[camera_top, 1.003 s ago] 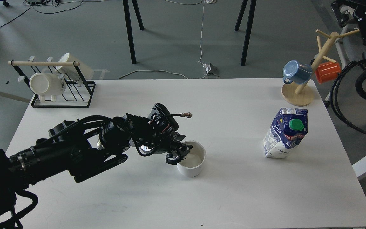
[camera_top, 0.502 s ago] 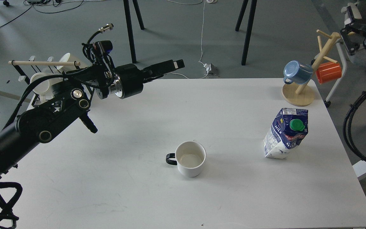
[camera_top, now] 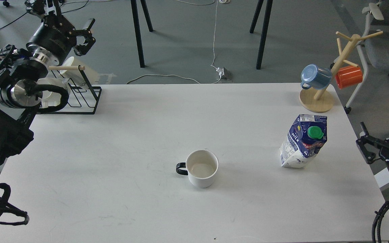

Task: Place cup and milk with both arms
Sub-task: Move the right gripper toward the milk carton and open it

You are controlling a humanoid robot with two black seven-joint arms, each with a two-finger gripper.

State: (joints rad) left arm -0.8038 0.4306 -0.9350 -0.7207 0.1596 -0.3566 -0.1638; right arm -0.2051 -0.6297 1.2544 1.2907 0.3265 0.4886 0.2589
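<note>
The white cup (camera_top: 202, 168) stands upright near the middle of the desk (camera_top: 140, 202), its black handle pointing left. The milk (camera_top: 303, 141) stands well apart to its right. The left claw (camera_top: 79, 35) is up by the mug rack (camera_top: 76, 98), spread open, holding nothing. The right claw (camera_top: 383, 143) sits off the desk's right edge, open too.

Both arms are showing matte black housings. The left arm (camera_top: 15, 91) is wearing silver metal rings at its wrist and a joint, with looping black cables, ending in a black gripper (camera_top: 84, 33). The right gripper (camera_top: 382, 143) is carrying white lettering above black corrugated hoses.
</note>
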